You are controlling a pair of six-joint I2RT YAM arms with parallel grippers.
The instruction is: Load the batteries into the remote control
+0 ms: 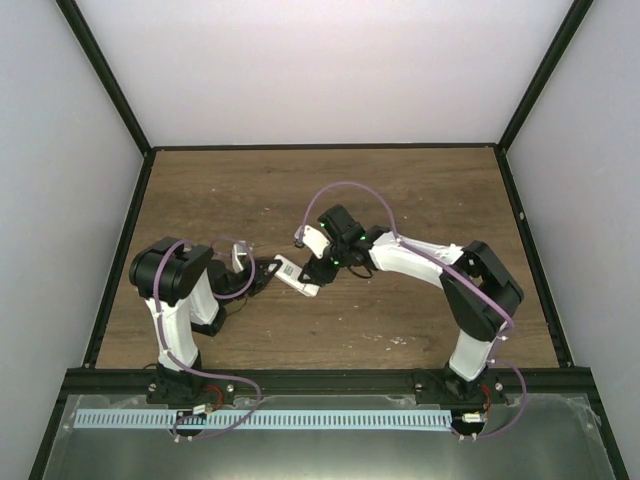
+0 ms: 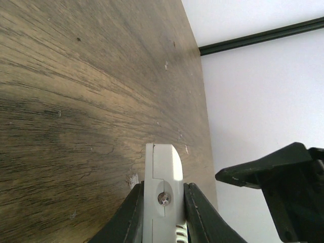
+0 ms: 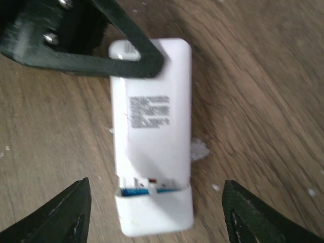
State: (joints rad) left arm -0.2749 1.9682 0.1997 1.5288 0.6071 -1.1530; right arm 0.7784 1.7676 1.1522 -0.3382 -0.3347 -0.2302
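Left fingers (image 2: pixel 200 217) clamp remote control (image 3: pixel 152 131); right fingers (image 3: pixel 68 212) spread wide, flanking its end piece (image 3: pixel 154 217). Likely battery (image 3: pixel 139 191) shows blue in seam. Next you push end piece shut.

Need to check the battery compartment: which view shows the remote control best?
The right wrist view: the remote control fills it, back up, with blue showing in a gap near one end. The top external view shows it tiny and without detail. The left wrist view shows only its edge, clamped in the jaws of the left gripper.
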